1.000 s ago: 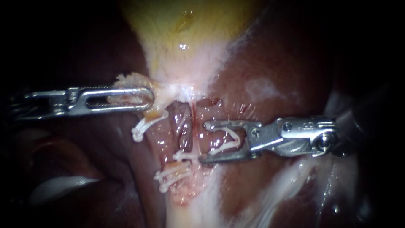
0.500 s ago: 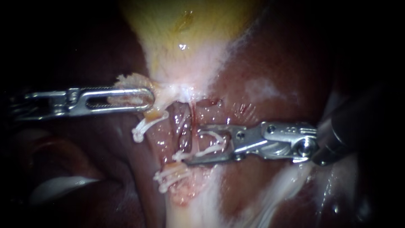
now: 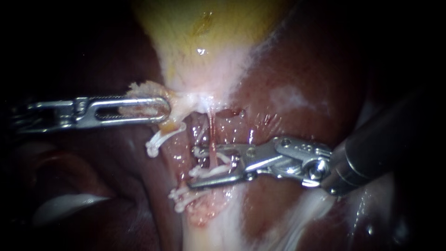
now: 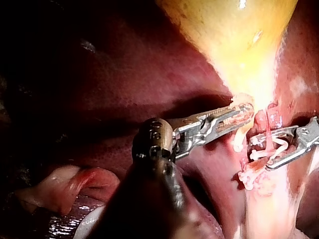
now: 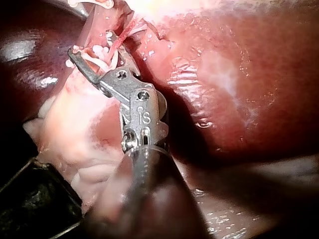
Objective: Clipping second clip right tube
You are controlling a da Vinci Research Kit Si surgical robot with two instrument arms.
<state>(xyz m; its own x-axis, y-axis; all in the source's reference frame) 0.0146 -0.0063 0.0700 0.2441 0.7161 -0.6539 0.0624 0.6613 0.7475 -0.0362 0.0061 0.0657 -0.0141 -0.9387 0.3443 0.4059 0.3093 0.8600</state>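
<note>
Right tube (image 3: 212, 139): one thin pink strand, lying between the right instrument (image 3: 193, 167) jaws | those jaws still apart, holding one open white clip (image 3: 204, 170) straddling it | left instrument (image 3: 166, 108) jaws grip gallbladder (image 3: 204, 51) neck tissue | two instruments; other clips (image 3: 185, 194) below, count unclear.

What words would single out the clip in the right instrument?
Below the yellow gallbladder, a thin red tube runs down. The right instrument meets it from the right; the clip is the white one at its tip. No other clip sits inside an instrument.
</note>
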